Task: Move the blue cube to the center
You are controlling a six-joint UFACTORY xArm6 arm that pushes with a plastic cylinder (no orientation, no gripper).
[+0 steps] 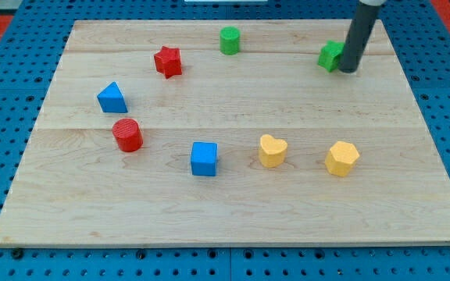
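Nearest the view's bottom, the blue cube [204, 158] sits on the wooden board [233, 218], low and a little left of centre, with the yellow heart [272, 151] beside it on the right and the red cylinder [128, 134] on the left. I carry no pincer, only a rod; my tip [348, 71] rests at the view's top right, touching the green block [331, 56], well apart from the blue cube.

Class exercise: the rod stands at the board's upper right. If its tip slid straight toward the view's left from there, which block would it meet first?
My tip sits just right of the green block, seemingly touching it, so it would meet that first.
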